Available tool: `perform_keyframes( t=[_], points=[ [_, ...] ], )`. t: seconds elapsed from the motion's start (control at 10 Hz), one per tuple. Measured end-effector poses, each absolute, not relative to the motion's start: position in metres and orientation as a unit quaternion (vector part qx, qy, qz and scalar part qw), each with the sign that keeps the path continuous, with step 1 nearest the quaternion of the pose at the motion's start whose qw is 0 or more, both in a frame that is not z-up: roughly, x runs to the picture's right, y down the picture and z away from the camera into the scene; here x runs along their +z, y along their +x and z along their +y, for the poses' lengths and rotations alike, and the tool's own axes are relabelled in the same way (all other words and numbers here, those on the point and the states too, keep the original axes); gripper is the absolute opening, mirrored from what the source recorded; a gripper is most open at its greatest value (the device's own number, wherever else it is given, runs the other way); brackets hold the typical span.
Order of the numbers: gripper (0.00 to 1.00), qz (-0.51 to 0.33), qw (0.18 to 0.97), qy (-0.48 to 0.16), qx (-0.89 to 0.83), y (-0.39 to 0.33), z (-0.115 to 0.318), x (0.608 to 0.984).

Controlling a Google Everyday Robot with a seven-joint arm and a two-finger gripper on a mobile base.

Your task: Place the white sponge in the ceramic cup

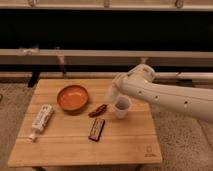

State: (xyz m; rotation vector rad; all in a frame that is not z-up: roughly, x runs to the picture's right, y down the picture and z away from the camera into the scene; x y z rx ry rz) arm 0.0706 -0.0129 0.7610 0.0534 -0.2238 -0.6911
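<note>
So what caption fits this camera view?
Robot's gripper hovers close to the ceramic cup on a wooden table, orange bowl nearby.

A light wooden table (125, 145) with a slatted top carries 5 things. An orange bowl (73, 97) sits left of centre toward the back. A white tube (41, 119) with printing lies near the left edge, cap end toward the front. A small reddish-brown piece (98, 110) lies just right of the bowl, and a dark bar (97, 128) lies in front of it. The ceramic cup (122, 106) stands upright right of centre. The gripper (113, 95) hangs above the tabletop, just beside the cup's left rim.
</note>
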Motion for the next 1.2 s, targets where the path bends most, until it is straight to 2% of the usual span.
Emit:
perform_keyframes(
  t=[0.8,1.2],
  points=[
    [0.01,-0.043,0.959,0.002,-0.28,0.121,0.003,0.78],
    [0.38,-0.018,0.965,0.001,-0.262,0.132,0.01,0.781]
  ],
)
